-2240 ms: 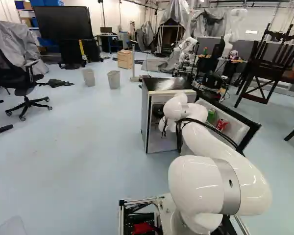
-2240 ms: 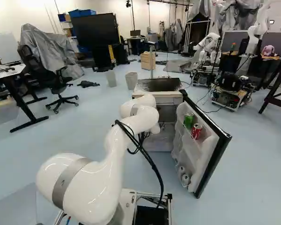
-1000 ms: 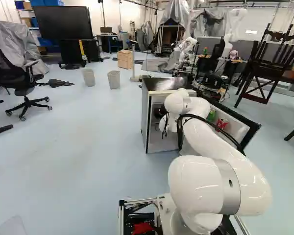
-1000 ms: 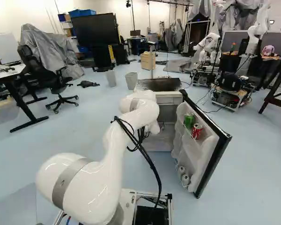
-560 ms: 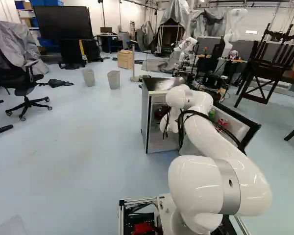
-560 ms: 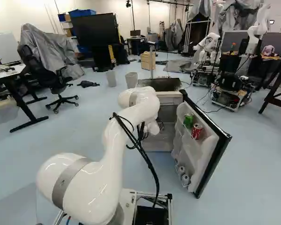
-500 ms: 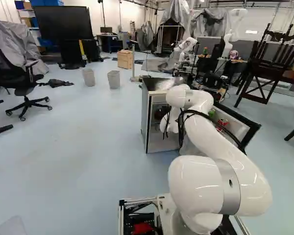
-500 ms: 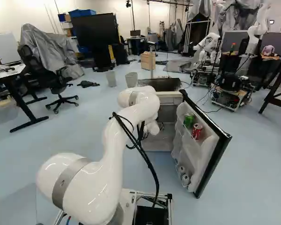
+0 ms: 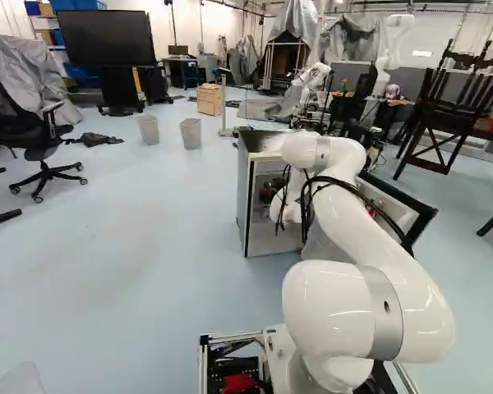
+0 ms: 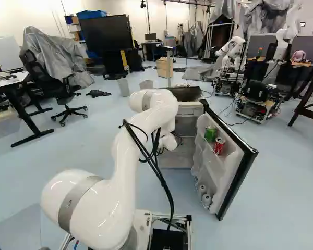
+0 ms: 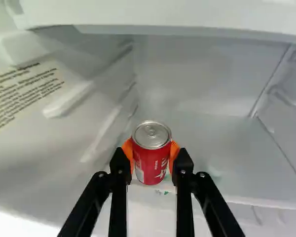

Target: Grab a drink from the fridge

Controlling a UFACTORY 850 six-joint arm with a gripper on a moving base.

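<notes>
Raised at the elbow [image 9: 322, 154] since the earlier frame, gripping a red can [image 11: 147, 165] with the end effector [image 11: 151, 157] inside the far fridge [image 9: 244, 205], and liable to lose it by swinging right too early into the open door [image 10: 238, 184].

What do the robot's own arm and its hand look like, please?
The arm is glossy white and rounded, with a grey band around its thick part and black cables along it. The hand is black, with two fingers and orange pads.

Three cans [image 11: 152, 165] (one green [image 10: 210, 134], two red [image 10: 219, 146]), two bins [image 9: 191, 134], perhaps two white bottles [image 10: 206, 199].
</notes>
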